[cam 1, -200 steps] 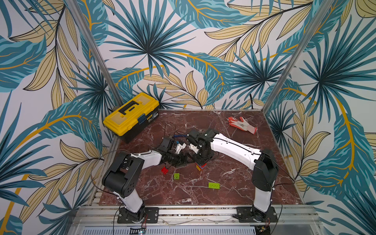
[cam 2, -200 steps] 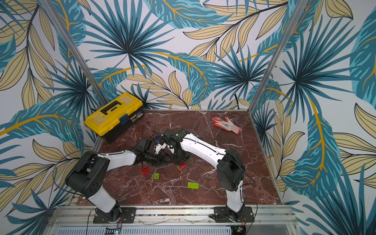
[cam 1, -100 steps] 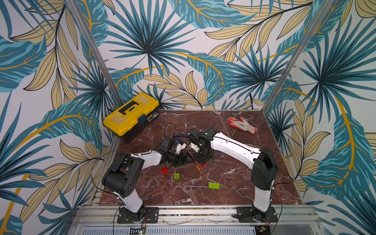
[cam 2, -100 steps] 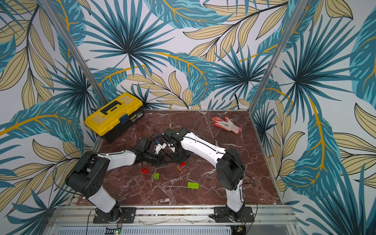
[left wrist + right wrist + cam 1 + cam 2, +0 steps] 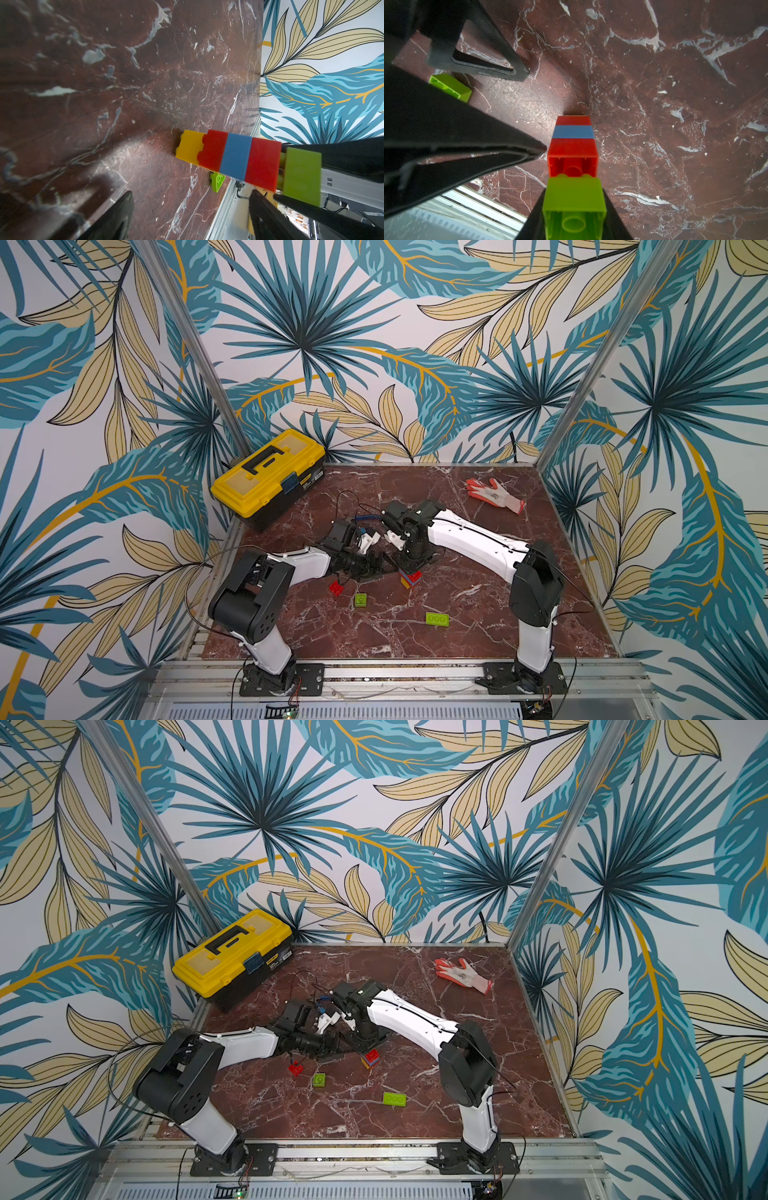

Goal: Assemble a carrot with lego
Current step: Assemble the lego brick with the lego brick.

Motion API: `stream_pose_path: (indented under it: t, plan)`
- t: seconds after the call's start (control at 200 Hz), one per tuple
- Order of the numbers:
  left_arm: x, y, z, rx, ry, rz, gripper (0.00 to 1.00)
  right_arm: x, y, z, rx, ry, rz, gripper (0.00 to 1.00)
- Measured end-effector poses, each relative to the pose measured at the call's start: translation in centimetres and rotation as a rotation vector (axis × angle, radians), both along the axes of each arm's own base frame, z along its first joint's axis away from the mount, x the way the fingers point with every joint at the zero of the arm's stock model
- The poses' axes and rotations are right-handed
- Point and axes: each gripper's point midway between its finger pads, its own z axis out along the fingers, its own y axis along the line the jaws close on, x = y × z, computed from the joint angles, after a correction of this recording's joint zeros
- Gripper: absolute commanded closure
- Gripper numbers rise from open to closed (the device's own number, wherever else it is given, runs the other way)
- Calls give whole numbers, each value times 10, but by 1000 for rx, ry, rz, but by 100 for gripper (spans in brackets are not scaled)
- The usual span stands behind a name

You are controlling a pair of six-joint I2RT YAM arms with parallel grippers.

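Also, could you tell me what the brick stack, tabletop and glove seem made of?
Brick stack, with its lime-green brick: hard moulded plastic, smooth, crisp studs. Tabletop: polished red marble or marble-look laminate, white veins. Glove: knitted white fabric, probably rubber-coated orange fingers.

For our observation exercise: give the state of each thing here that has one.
carrot stack: upright, yellow tip down.
lime-green brick: gripped, on the stack's top, not fully seated.
right gripper: shut on the lime-green brick.
left gripper: open, empty, beside the stack.
toolbox: closed.
glove: lying flat.
red brick, square green brick, long green brick: loose on the table.
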Motion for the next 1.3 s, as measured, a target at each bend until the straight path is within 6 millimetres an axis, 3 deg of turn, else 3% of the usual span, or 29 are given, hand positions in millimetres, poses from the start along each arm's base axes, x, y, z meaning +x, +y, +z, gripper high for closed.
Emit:
stream_pose_path:
  t: [1.302]
  plan:
    - [0,0,0,0,0,0,12,0,-4,-2,18,15,31,71]
